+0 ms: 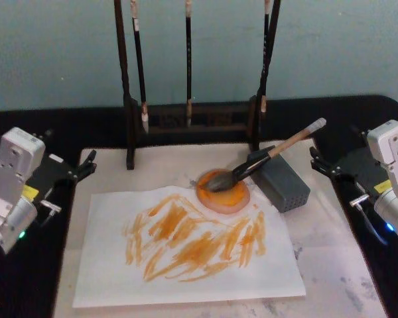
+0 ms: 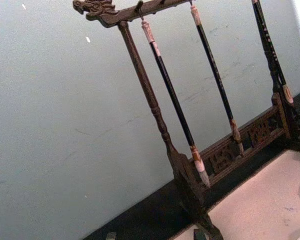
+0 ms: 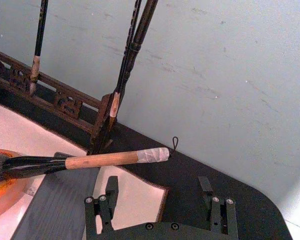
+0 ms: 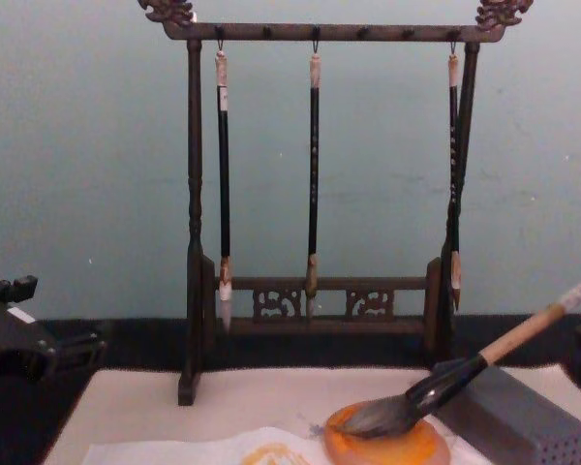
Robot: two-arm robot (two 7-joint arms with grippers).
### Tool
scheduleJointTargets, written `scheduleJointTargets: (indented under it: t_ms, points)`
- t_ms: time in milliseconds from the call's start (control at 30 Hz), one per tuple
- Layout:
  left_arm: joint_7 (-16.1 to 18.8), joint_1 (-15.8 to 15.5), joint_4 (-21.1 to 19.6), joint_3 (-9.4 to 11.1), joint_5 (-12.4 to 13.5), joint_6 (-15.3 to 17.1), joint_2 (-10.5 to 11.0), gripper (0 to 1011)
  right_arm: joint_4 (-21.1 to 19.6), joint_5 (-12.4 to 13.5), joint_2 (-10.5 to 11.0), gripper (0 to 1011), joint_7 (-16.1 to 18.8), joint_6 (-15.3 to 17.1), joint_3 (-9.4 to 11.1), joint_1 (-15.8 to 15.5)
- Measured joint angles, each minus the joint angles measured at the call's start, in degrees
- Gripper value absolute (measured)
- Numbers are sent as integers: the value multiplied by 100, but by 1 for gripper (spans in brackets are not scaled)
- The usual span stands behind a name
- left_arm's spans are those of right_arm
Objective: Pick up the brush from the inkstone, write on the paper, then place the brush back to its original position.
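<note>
resting brush [image 1: 252, 169] head on inkstone [image 1: 229, 197], handle toward 2 o'clock on grey block [image 1: 288, 182] | paper [image 1: 119, 265] streaked orange | left end effector [image 1: 69, 184] 9 o'clock, right end effector [image 3: 157, 195] 3 o'clock, both spread, empty | step: judged complete | next: none, else regrasp handle

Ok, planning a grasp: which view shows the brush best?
The head view: the whole brush shows, bristles on the inkstone, handle propped on the grey block. The chest view gives it side-on, also whole. The right wrist view has the handle close but cuts off the bristles. The left wrist view faces the brush rack.
</note>
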Motion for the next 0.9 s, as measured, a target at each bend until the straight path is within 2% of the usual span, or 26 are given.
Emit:
scheduleJointTargets:
  t_ms: [900]
  points:
    - [0,0,0,0,0,0,0,1001,0,0,0,1000,0,0,0,0]
